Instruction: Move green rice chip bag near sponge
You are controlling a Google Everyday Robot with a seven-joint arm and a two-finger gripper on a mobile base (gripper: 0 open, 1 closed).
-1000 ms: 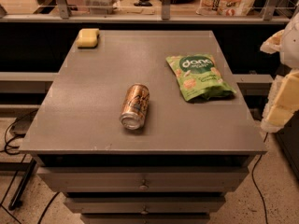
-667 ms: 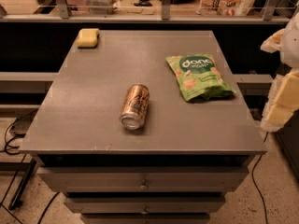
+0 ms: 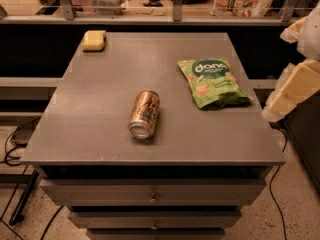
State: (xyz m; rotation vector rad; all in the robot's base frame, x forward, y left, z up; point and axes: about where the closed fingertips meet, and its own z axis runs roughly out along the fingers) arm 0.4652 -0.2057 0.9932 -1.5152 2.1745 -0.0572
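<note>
Grey cabinet top [image 3: 100, 114]: just left of my gripper [image 3: 292, 91] lies the crinkly green rice chip bag [image 3: 212, 81], dark round logo; sponge [image 3: 94, 40] far beyond. Gripper's spread, fully open.

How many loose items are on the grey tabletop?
3: pale yellow sponge block at the far-left corner, bronze drink can lying mid-table, crinkly green rice chip bag right of centre. Nothing looks hidden. The cream gripper hangs right of the grey table.
</note>
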